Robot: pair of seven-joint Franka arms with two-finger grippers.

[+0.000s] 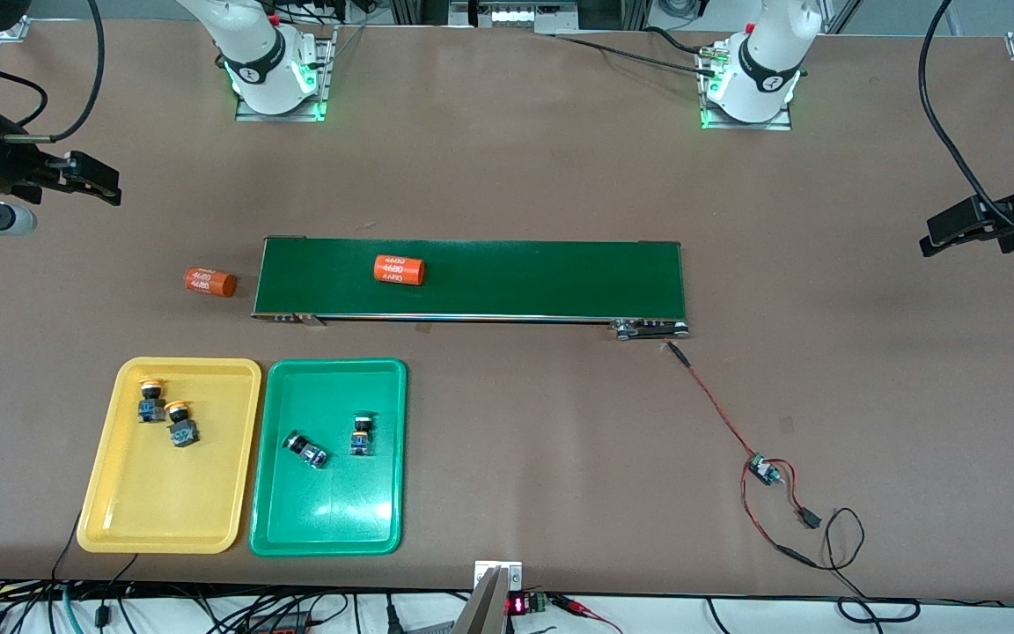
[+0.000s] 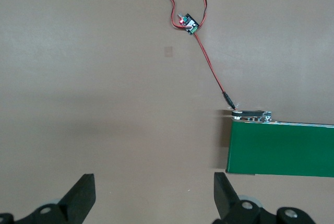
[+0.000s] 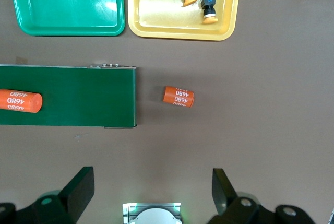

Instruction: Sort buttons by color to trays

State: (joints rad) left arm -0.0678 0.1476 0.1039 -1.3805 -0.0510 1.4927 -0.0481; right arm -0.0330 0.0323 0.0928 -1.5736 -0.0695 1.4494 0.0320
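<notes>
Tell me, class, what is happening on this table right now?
Nothing is being handled. Both yellow-capped buttons lie in the yellow tray, and both green-capped buttons lie in the green tray, so the sorting looks done. The left gripper and right gripper wait open and empty at the table's ends. One orange cylinder rests on the conveyor belt; another lies beside it.

Yellow buttons (image 1: 164, 409) in yellow tray (image 1: 120, 493), green buttons (image 1: 335, 440) (toppled) in green tray (image 1: 384, 511)
</notes>
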